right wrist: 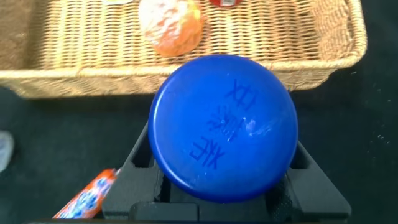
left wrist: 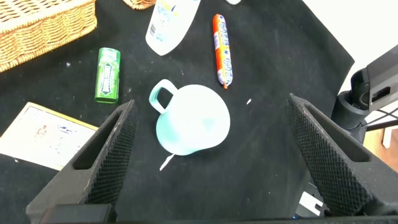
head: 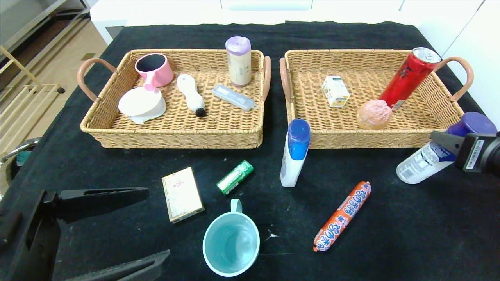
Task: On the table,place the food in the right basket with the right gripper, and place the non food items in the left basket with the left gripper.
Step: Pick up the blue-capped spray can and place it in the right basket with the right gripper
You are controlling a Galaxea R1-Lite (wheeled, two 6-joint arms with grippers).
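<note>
My right gripper (head: 449, 146) (right wrist: 221, 180) is shut on a white bottle with a blue cap (head: 424, 162) (right wrist: 224, 127), held tilted just in front of the right basket (head: 371, 139) near its front right corner. My left gripper (head: 158, 222) (left wrist: 211, 109) stands open low at the front left, to the left of a teal cup (head: 231, 244) (left wrist: 193, 119). Loose on the black cloth lie an orange sausage (head: 342, 216) (left wrist: 222, 50), a green tube (head: 235, 177) (left wrist: 107, 74), a flat cream box (head: 182, 194) (left wrist: 46, 137) and a second blue-capped bottle (head: 293, 154).
The left basket (head: 172, 134) holds a pink cup (head: 154, 69), a white lid, a brush, a grey case and a purple-topped roll (head: 238, 60). In the right basket are a red can (head: 410, 78), a pink ball (head: 374, 114) and a small carton (head: 335, 91).
</note>
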